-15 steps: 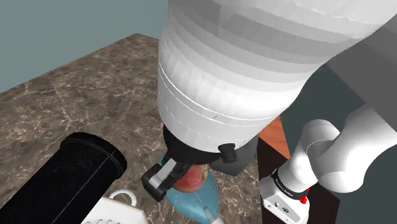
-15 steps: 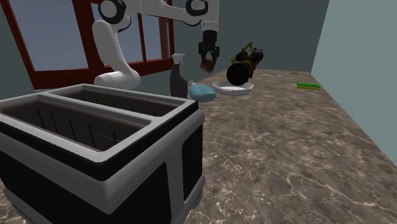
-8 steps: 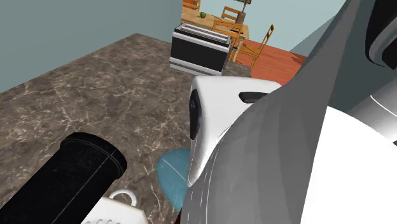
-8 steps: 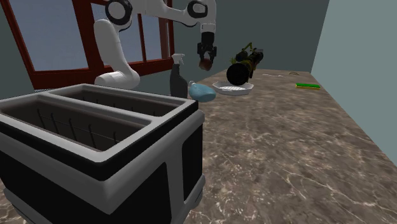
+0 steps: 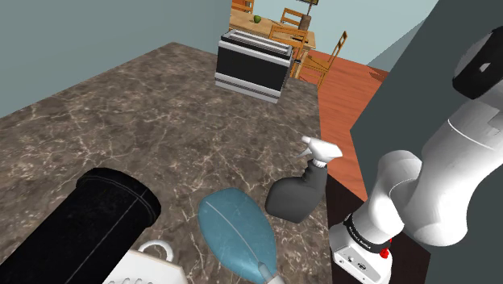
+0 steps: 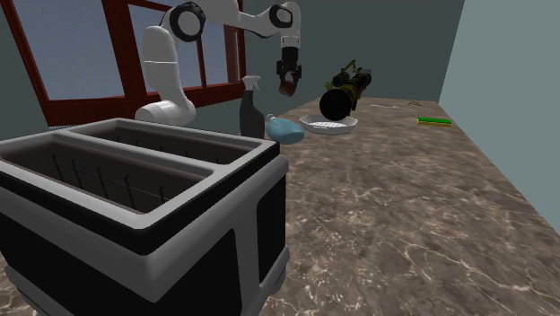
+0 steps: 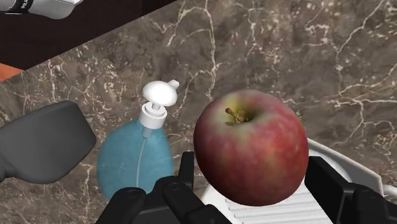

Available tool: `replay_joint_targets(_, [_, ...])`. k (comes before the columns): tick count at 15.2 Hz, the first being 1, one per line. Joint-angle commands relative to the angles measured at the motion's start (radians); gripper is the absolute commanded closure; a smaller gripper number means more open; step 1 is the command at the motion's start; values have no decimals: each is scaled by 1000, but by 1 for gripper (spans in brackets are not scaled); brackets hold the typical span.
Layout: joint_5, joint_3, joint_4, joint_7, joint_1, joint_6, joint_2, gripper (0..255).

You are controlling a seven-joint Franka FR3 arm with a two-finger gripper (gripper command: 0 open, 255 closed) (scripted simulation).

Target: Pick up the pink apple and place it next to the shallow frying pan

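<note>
My gripper [image 7: 253, 178] clasps the one red apple [image 7: 250, 146] in the air above the desk [image 5: 145, 105], over one blue bottle [image 7: 135, 159]; one grey spray bottle [image 5: 297, 196] stands just beside that.

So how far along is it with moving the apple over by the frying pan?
Done: the apple is picked up, clasped between the jaws and well clear of the brown counter. In hand: it hangs above the blue bottle and white ridged dish. Left: carry it to the pan, possibly that white dish, and set it down beside it.
</note>
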Motion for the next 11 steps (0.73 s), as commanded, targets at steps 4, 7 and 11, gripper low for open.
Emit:
replay_joint_targets(4, [-138, 45, 188, 190, 172, -99, 207, 255])
replay_joint_targets(7, [-148, 42, 179, 212, 192, -82, 224, 255])
replay_joint_targets(11, [-139, 43, 112, 217, 173, -24, 212, 255])
